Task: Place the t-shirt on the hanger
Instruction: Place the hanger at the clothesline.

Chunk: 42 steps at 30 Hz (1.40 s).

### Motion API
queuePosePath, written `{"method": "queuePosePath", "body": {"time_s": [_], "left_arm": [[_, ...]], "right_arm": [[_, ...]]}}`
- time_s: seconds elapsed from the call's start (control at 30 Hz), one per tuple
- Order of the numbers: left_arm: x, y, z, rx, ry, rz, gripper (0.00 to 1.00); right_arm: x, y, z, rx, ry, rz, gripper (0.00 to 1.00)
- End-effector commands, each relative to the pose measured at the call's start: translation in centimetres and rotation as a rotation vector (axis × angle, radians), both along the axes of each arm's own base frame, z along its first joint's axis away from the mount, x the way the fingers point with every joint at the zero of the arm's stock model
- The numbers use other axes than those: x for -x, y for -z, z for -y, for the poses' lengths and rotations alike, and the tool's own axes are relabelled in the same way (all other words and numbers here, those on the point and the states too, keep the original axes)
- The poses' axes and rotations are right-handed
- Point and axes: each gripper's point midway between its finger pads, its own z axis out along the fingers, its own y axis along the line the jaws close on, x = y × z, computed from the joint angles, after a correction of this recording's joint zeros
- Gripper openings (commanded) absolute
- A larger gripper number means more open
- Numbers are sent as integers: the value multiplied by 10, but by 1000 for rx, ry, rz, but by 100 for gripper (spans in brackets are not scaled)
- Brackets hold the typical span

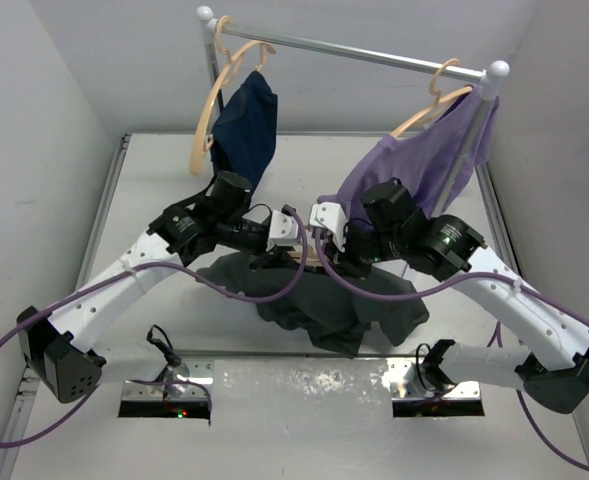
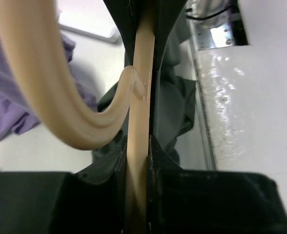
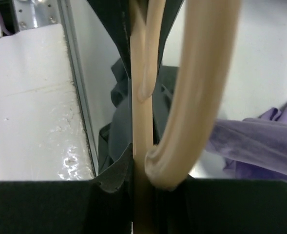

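Pale tan, wood-coloured clothes hanger [image 2: 140, 73]: gripped edge-on by left hand [image 2: 137, 168] and right hand [image 3: 143, 163], both clenched on its slim bar, hook curving aside. Dark charcoal-grey cotton t-shirt [image 1: 349, 305]: crumpled on white counter [image 1: 154, 190], directly beneath the held hanger.

- Up high at the near edge, looking down across the table [image 1: 304, 165].
- Left wrist, pressed close on the hanger [image 2: 141, 73].
- Right wrist, same hanger [image 3: 139, 122], opposite side, equally close.
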Motion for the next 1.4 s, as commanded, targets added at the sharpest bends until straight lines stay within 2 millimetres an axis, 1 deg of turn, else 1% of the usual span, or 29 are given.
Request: {"method": "queuePosePath", "body": {"time_s": [0.0,0.1,0.13,0.17,0.2,0.27,0.3,0.33,0.37,0.5,0.6,0.63,0.67,0.7,0.73,0.77,0.8,0.83,0.87,0.93,1.0,1.03,1.07,1.1,1.13,1.2,1.3,1.33,1.37], "left_arm": [[-4,-35,7,80,-24,19,0],[-1,-33,0,57,-54,13,0],[-1,-30,-3,46,-71,13,0],[1,-31,-7,44,-79,19,0],[1,-31,-9,43,-89,22,0],[-1,-31,-15,36,-135,37,0],[-2,-30,-18,30,-153,37,0],[-4,-28,-22,21,-179,35,0],[-3,-29,-25,25,-188,36,0],[-4,-15,-42,-18,-251,18,0],[1,14,-61,-119,-277,15,0],[0,22,-69,-165,-264,58,0],[11,34,-82,-235,-238,47,0],[17,38,-90,-273,-206,62,0],[17,45,-101,-327,-154,126,0],[23,52,-113,-379,-155,121,0],[18,55,-119,-411,-185,133,0],[7,60,-133,-464,-277,137,0],[-3,60,-136,-471,-325,145,0],[-24,51,-144,-458,-466,135,0],[-47,38,-139,-404,-570,142,0],[-62,25,-135,-357,-651,148,0],[-68,17,-132,-329,-681,151,0],[-74,8,-129,-295,-704,161,0],[-88,-7,-122,-229,-768,160,0],[-108,-22,-106,-177,-837,127,0],[-131,-39,-93,-127,-902,117,0],[-147,-59,-86,-60,-955,121,0],[-154,-68,-81,-28,-969,122,0]], "right_arm": [[4,-18,-14,-86,-44,35,0],[0,-16,-14,-87,-15,35,0],[-2,-14,-13,-86,6,39,3],[-7,-15,-14,-100,24,53,10],[-7,-10,-14,-97,33,50,30],[-13,-14,-19,-143,61,67,61],[-12,-9,-19,-145,67,58,70],[-14,-8,-19,-151,86,52,94],[-17,-8,-20,-157,103,56,99],[-33,-11,-10,-149,220,89,99],[-48,-25,6,-154,347,161,99],[-50,-29,11,-158,379,175,99],[-51,-32,15,-161,401,183,99],[-55,-38,23,-158,443,209,99],[-55,-40,26,-154,458,211,99],[-54,-41,30,-144,467,209,99],[-55,-48,33,-153,485,221,99],[-54,-50,36,-158,499,220,99],[-54,-54,38,-166,515,223,99],[-53,-70,45,-223,563,234,99],[-53,-77,49,-261,583,256,99],[-50,-84,54,-283,590,275,99],[-50,-86,57,-293,597,288,99],[-50,-84,60,-288,604,292,99],[-50,-84,65,-283,623,305,99],[-48,-83,72,-265,639,310,99],[-46,-79,78,-237,652,303,99],[-46,-79,80,-234,664,303,99],[-46,-76,84,-220,679,300,99]]}}
